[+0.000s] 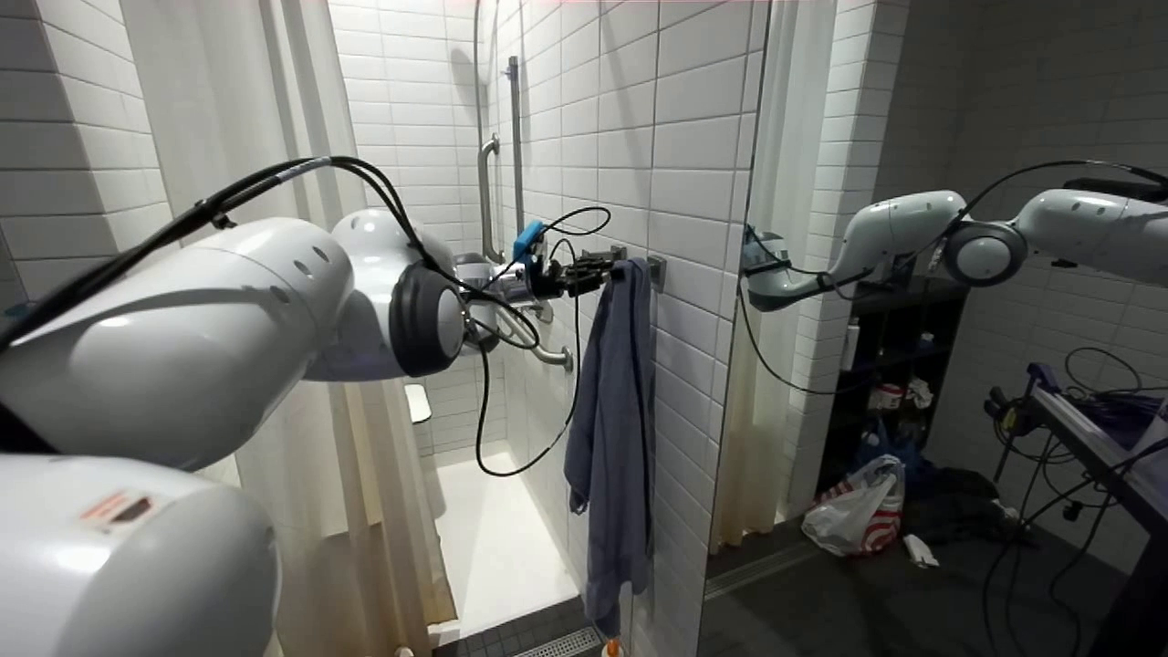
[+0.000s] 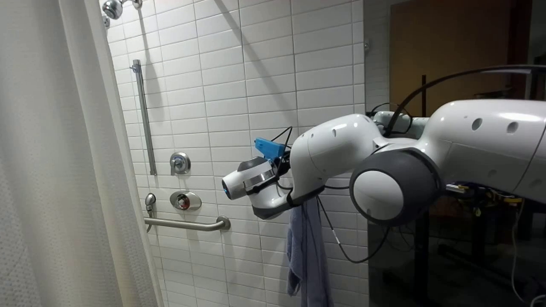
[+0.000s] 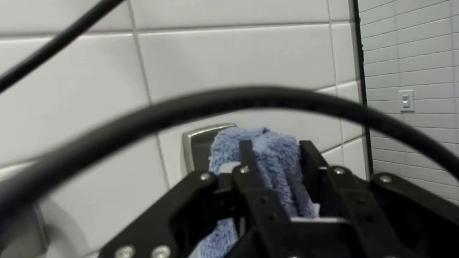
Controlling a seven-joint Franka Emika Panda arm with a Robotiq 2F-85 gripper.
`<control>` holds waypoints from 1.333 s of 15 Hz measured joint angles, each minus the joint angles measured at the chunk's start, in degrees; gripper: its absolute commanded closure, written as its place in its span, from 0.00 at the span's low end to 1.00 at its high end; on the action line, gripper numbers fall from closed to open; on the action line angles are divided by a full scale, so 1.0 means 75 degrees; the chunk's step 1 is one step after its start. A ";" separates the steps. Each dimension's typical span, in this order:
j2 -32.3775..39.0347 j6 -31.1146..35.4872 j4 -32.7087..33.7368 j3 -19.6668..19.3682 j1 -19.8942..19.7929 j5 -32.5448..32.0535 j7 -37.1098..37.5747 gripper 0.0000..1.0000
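Observation:
A blue-grey towel [image 1: 613, 411] hangs down the white tiled wall, its top by a metal wall plate [image 3: 200, 145]. In the wrist view my gripper [image 3: 276, 145] has one black finger on each side of the towel's bunched top [image 3: 274, 157], and the cloth fills the space between them. The fingers look shut on it. From an exterior view, the gripper [image 1: 602, 266] reaches level to the towel's upper end at the wall. Elsewhere the wrist hides the fingers, and only the towel's lower part [image 2: 308, 256] shows below the arm.
Grab bars [image 2: 187, 224] and a shower valve [image 2: 180, 163] are fixed to the wall beside the towel. A shower curtain [image 2: 55, 149] hangs near the arm. A large mirror [image 1: 912, 584] adjoins the tiles. A loose black cable [image 3: 258, 97] crosses the wrist view.

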 measured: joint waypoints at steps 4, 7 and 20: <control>0.0196 -0.0191 0.0165 -0.0085 0.0062 -0.0173 0.0262 0.87; 0.0239 -0.0265 0.0155 -0.0229 0.0145 -0.0144 0.0426 0.90; 0.0371 -0.1218 0.0173 -0.0727 0.1272 -0.0210 0.0990 0.43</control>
